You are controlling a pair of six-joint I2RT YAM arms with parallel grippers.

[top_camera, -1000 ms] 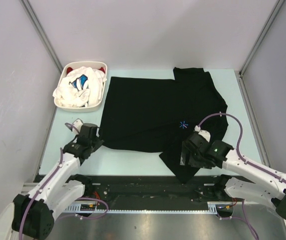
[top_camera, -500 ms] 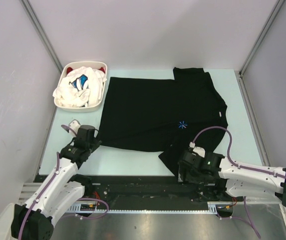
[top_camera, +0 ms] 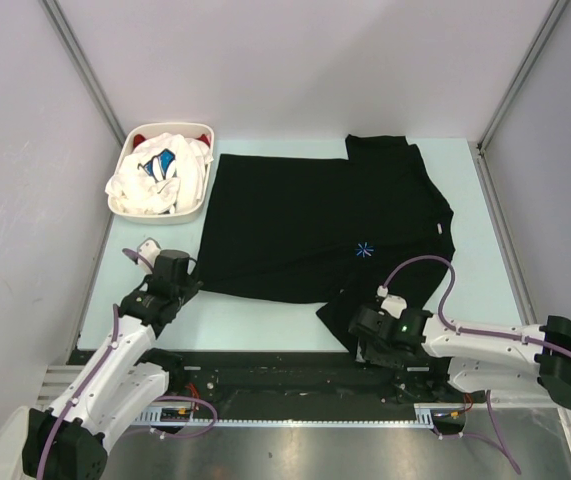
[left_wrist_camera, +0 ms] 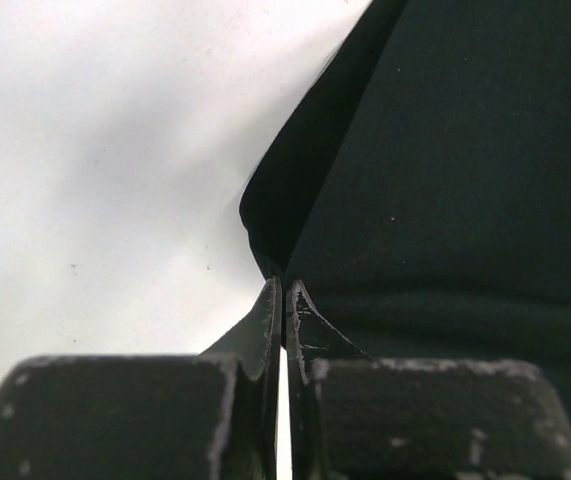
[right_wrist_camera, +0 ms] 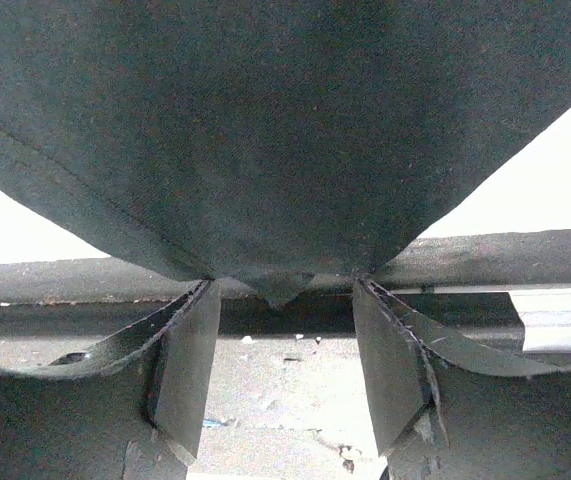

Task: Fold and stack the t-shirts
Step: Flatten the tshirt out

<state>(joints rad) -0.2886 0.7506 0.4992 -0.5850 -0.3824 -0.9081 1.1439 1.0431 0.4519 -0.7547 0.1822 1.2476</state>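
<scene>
Pale tabletop [top_camera: 265, 318] is carrying the black t-shirt [top_camera: 295, 215], spread mid-table. You are holding the right gripper [right_wrist_camera: 283, 285] with jaws spread astride its near corner, cloth lying straight ahead; the left gripper [left_wrist_camera: 283, 288] is sitting pressed together at the near-left hem.

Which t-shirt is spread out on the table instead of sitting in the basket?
The black t-shirt, laid flat on the table; the white t-shirt and the red one are bunched in the basket.

Table [top_camera: 255, 322]: black t-shirt [top_camera: 305, 225] spread; basket [top_camera: 155, 217] far-left, maybe touching it.
</scene>
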